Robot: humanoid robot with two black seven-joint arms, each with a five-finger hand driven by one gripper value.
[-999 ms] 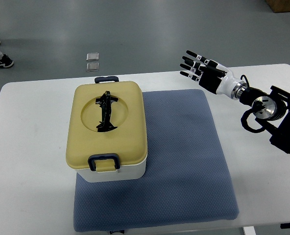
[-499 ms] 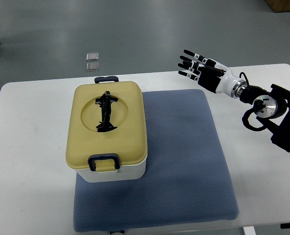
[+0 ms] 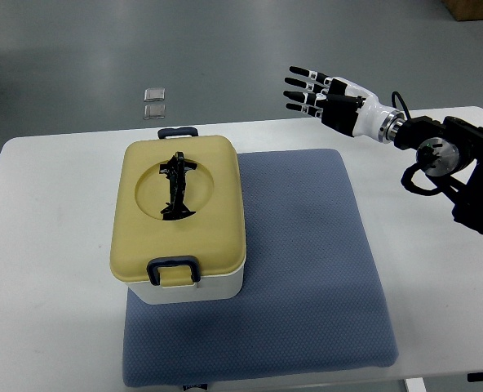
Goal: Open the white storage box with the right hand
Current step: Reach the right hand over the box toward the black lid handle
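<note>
White storage box closed on the blue mat, robot hand apart from it.

The white storage box sits on the left part of the blue mat on the worktop, its tan lid shut, black handle folded flat, dark latches at both ends. Well right of the box, beyond its far end, the right robot hand hovers with fingers spread, holding nothing.
</note>
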